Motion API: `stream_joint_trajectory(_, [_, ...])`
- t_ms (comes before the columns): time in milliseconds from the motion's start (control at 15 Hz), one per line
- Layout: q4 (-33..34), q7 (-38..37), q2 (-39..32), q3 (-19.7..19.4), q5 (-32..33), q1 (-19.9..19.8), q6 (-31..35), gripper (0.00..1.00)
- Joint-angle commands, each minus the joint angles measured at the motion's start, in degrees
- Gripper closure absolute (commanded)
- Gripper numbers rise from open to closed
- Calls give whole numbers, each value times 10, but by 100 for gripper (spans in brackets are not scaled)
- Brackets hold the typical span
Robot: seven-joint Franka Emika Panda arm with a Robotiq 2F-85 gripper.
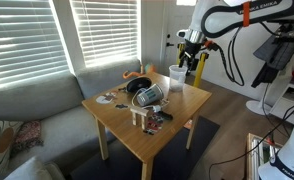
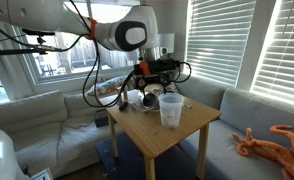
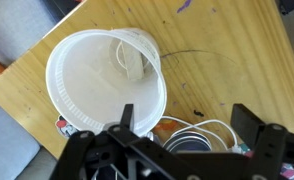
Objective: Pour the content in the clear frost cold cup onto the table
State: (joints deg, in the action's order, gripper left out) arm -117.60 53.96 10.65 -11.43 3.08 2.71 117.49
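The clear frost cold cup [image 1: 177, 77] stands upright near a corner of the light-wood table [image 1: 192, 102] and shows in both exterior views [image 2: 170, 108]. In the wrist view I look down into the cup [image 3: 97, 85]; a small whitish piece [image 3: 135, 62] lies inside it. My gripper [image 3: 187, 125] is open and empty, above and just beside the cup, with one finger at the cup's rim. It hangs over the table in both exterior views [image 1: 191, 47] [image 2: 157, 68].
A round black object with a white cable [image 3: 192, 135] lies beside the cup, among clutter [image 1: 147, 97] on the table. A yellow post [image 1: 198, 66] stands behind the cup. A grey couch [image 1: 37, 105] flanks the table, with an orange plush octopus [image 2: 275, 142] on it.
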Motion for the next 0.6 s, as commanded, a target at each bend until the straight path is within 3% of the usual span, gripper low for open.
stream_joint_trajectory(0, [34,30,-35,11,-24,-19,-10,27])
stream_joint_trajectory(533, [45,20,-67,26,-14,-37,-27,85])
